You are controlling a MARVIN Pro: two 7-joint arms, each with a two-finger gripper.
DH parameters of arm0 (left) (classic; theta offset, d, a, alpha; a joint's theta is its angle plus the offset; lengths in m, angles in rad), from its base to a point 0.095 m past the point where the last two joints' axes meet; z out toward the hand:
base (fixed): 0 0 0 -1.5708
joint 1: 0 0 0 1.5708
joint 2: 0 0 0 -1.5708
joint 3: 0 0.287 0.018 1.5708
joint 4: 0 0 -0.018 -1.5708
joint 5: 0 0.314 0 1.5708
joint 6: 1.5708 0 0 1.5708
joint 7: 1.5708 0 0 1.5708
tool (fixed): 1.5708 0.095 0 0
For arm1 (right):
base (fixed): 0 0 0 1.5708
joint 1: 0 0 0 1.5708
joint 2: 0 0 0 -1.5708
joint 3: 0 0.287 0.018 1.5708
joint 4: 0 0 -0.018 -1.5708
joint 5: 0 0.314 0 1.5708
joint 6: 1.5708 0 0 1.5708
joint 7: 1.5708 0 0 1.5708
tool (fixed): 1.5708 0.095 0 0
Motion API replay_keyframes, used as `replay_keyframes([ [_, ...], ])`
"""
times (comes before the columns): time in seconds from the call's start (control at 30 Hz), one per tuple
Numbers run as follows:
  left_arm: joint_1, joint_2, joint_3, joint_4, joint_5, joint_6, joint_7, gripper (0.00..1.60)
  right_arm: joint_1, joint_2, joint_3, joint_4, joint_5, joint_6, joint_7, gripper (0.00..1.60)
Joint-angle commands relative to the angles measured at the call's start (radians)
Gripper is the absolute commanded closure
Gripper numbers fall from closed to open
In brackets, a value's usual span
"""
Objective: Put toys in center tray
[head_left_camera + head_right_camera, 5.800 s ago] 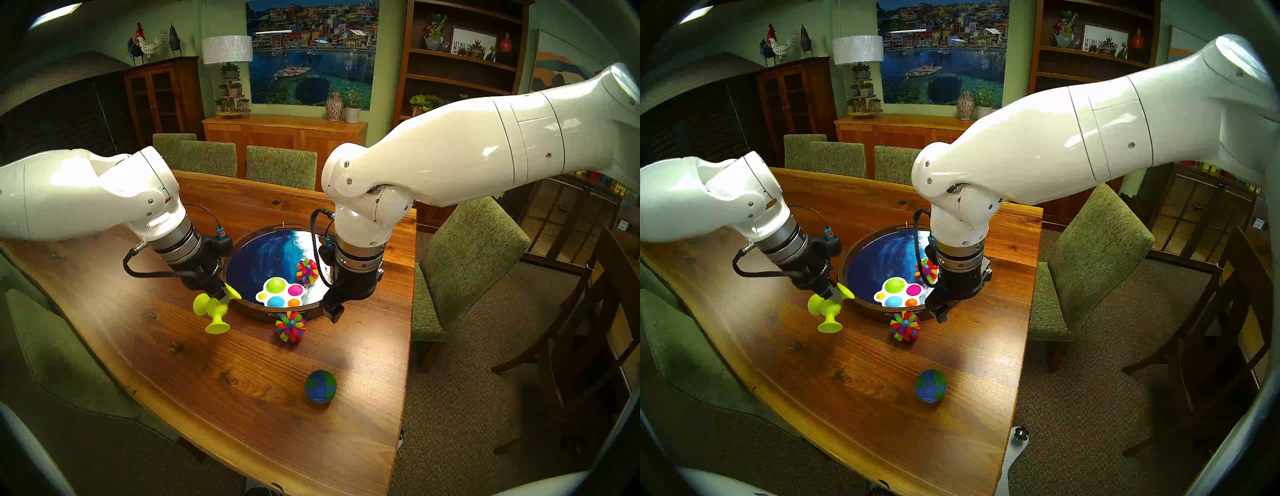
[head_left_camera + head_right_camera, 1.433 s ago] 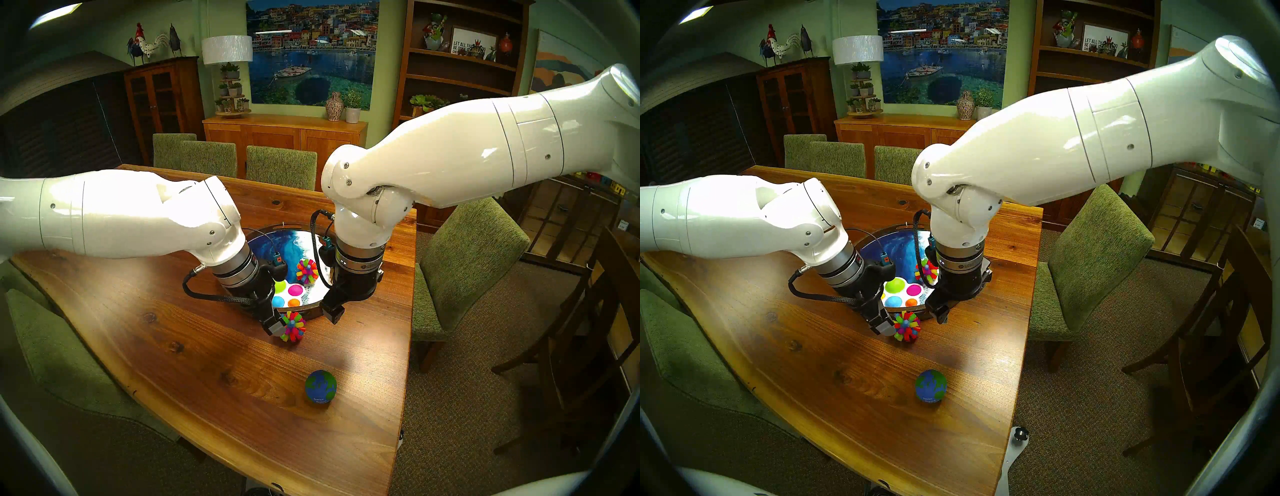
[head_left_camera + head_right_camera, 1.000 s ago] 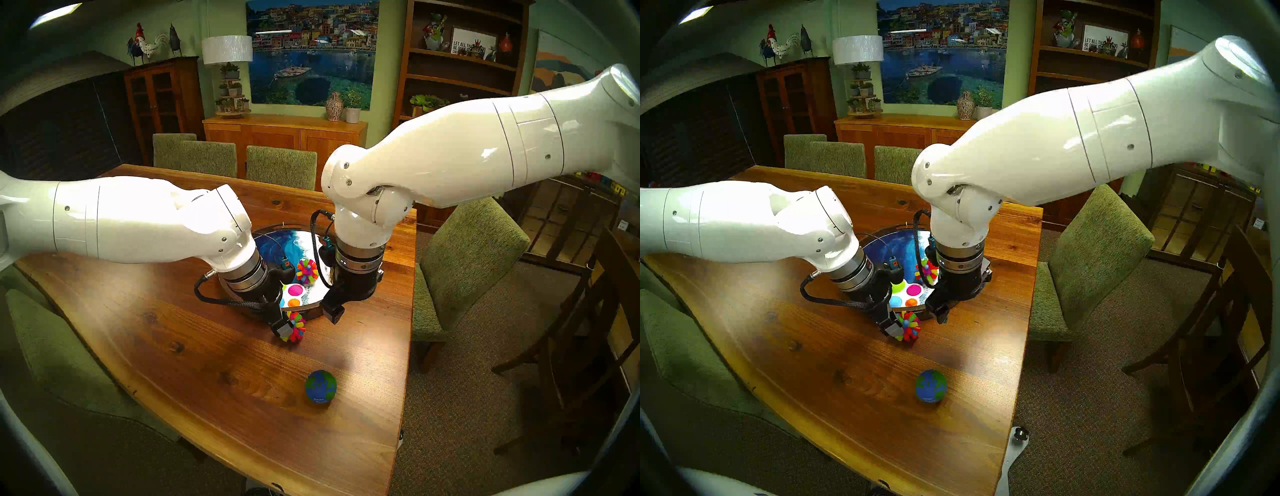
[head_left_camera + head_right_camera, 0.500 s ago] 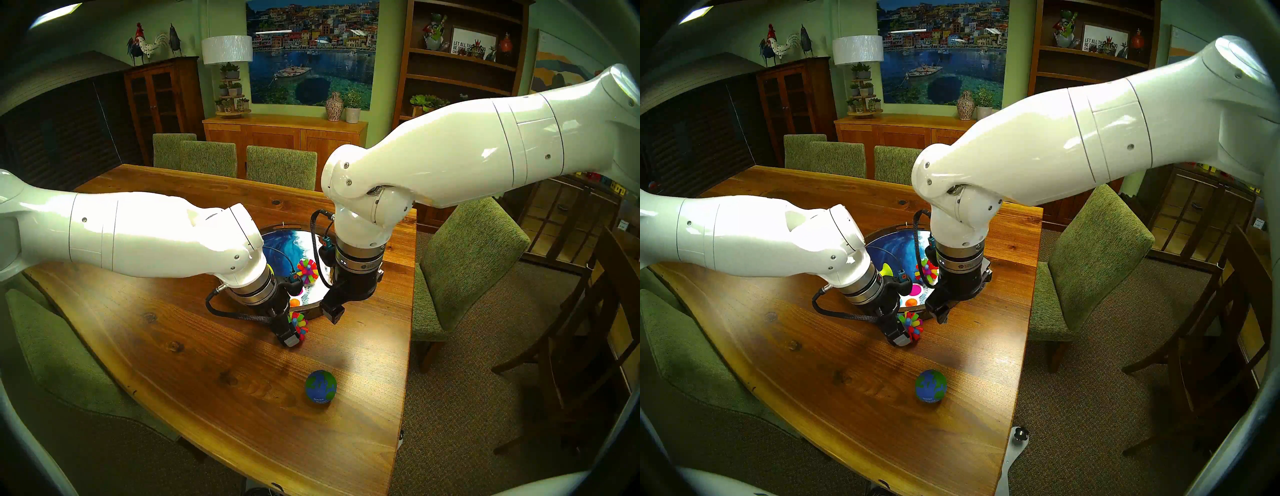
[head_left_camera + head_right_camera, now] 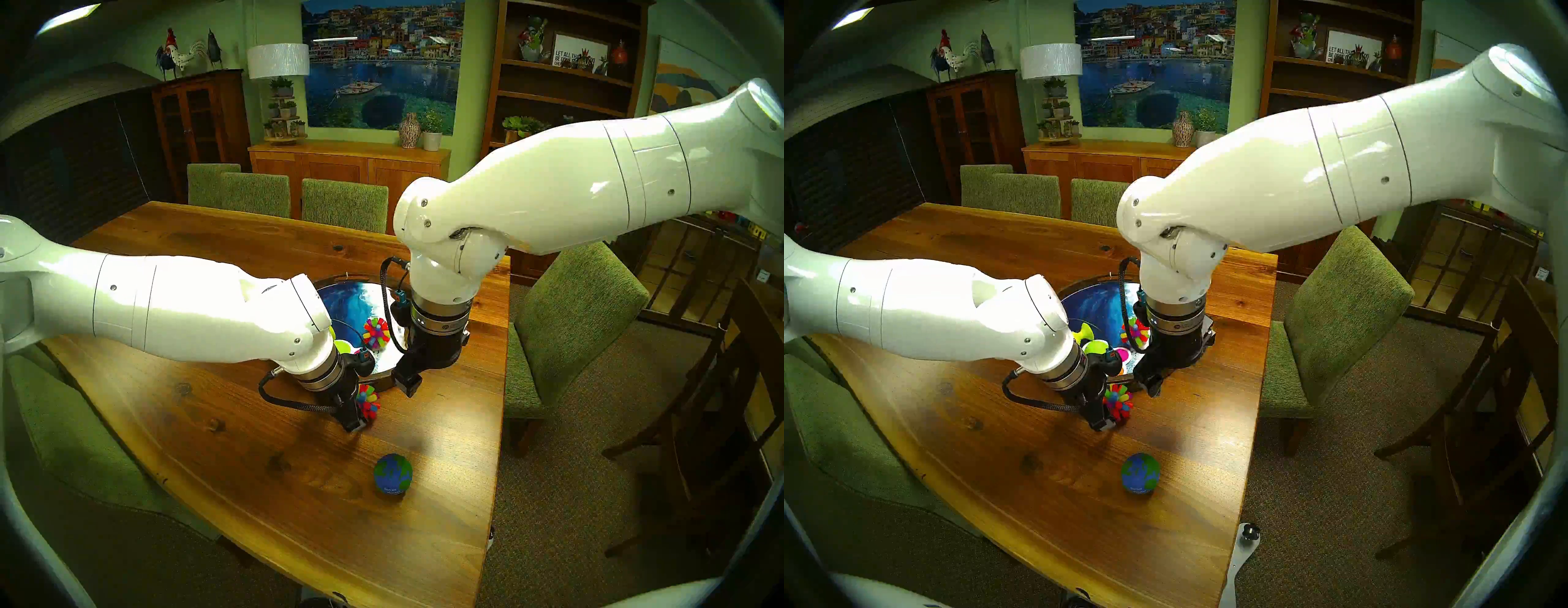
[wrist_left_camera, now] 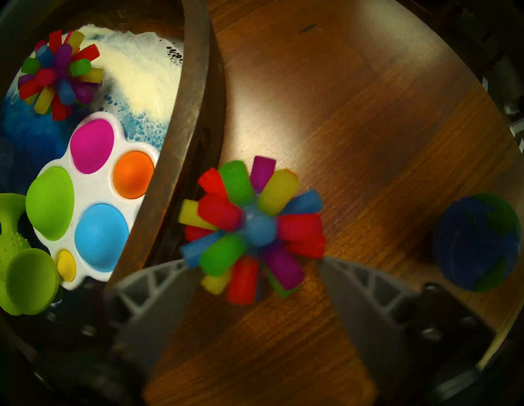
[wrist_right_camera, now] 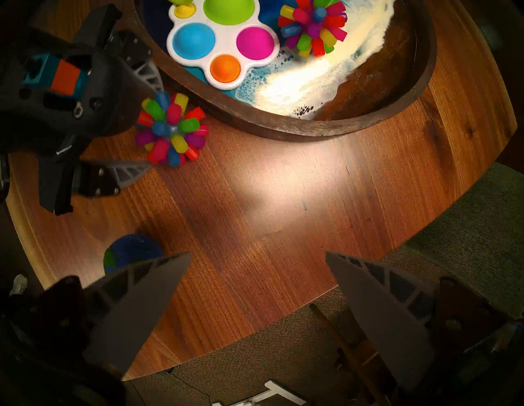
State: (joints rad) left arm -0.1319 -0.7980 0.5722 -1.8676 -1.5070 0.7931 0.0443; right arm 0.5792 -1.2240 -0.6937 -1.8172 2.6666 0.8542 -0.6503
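The round tray [image 5: 343,278] with a dark wooden rim holds a spiky ball [image 5: 376,333], the white bubble board [image 6: 93,188] and the lime-green suction piece [image 6: 22,272]. A second spiky ball [image 5: 368,401] lies on the table against the tray's near rim [image 6: 192,99]. My left gripper [image 6: 256,265] is open and low, one finger on each side of this ball [image 6: 252,229]. The globe ball [image 5: 393,473] sits alone nearer the table's front edge. My right gripper [image 7: 258,255] is open and empty, above the table by the tray's right front.
The tray rim [image 7: 312,127] stands just behind the left gripper [image 7: 156,124]. A green chair [image 5: 568,322] stands off the table's right edge. Several green chairs line the far side. The right gripper [image 5: 407,384] hangs close beside the left one.
My left gripper has left the lime-green piece in the tray, swung right and forward, and come down open around the spiky ball on the table. The right arm has not moved.
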Motion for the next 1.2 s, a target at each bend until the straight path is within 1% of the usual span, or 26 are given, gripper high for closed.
replay_keyframes([
  [0.0,-0.034,0.025,-0.017,-0.006,0.004,-0.001,0.0,1.6,0.021,0.005,0.017,0.003,0.001,0.002,0.002,0.0],
  [0.2,-0.053,0.06,-0.018,-0.017,0.014,0.005,-0.006,1.6,0.021,0.005,0.017,0.003,0.001,0.002,0.002,0.0],
  [0.3,-0.074,0.093,-0.023,-0.035,0.018,0.008,-0.015,1.6,0.021,0.005,0.016,0.003,0.001,0.001,0.002,0.0],
  [0.53,-0.128,0.156,-0.051,-0.064,0.01,0.018,-0.059,1.6,0.02,0.004,0.016,0.004,0.001,0.001,0.001,0.0],
  [0.67,-0.15,0.173,-0.074,-0.056,0.002,0.03,-0.087,1.6,0.02,0.004,0.016,0.004,0.001,0.001,0.001,0.0],
  [0.73,-0.155,0.169,-0.085,-0.034,-0.01,0.039,-0.1,1.6,0.02,0.004,0.016,0.004,0.001,0.001,0.001,0.0],
  [0.83,-0.156,0.13,-0.101,0.043,-0.033,0.073,-0.119,1.6,0.02,0.004,0.016,0.004,0.001,0.001,0.001,0.0],
  [0.93,-0.147,0.095,-0.114,0.105,-0.049,0.083,-0.134,1.6,0.02,0.004,0.016,0.004,0.001,0.001,0.001,0.0],
  [0.97,-0.146,0.091,-0.117,0.11,-0.052,0.084,-0.128,1.6,0.02,0.004,0.016,0.004,0.001,0.001,0.001,0.0],
  [1.07,-0.134,0.051,-0.125,0.171,-0.063,0.093,-0.133,1.6,0.02,0.004,0.016,0.004,0.001,0.001,0.001,0.0],
  [1.1,-0.128,0.031,-0.128,0.206,-0.067,0.097,-0.141,1.6,0.02,0.004,0.016,0.004,0.001,0.001,0.001,0.0],
  [1.13,-0.13,0.039,-0.13,0.192,-0.069,0.096,-0.127,1.6,0.02,0.004,0.016,0.004,0.001,0.001,0.001,0.0],
  [1.17,-0.124,0.018,-0.131,0.227,-0.074,0.102,-0.141,1.6,0.02,0.004,0.016,0.004,0.001,0.001,0.001,0.0],
])
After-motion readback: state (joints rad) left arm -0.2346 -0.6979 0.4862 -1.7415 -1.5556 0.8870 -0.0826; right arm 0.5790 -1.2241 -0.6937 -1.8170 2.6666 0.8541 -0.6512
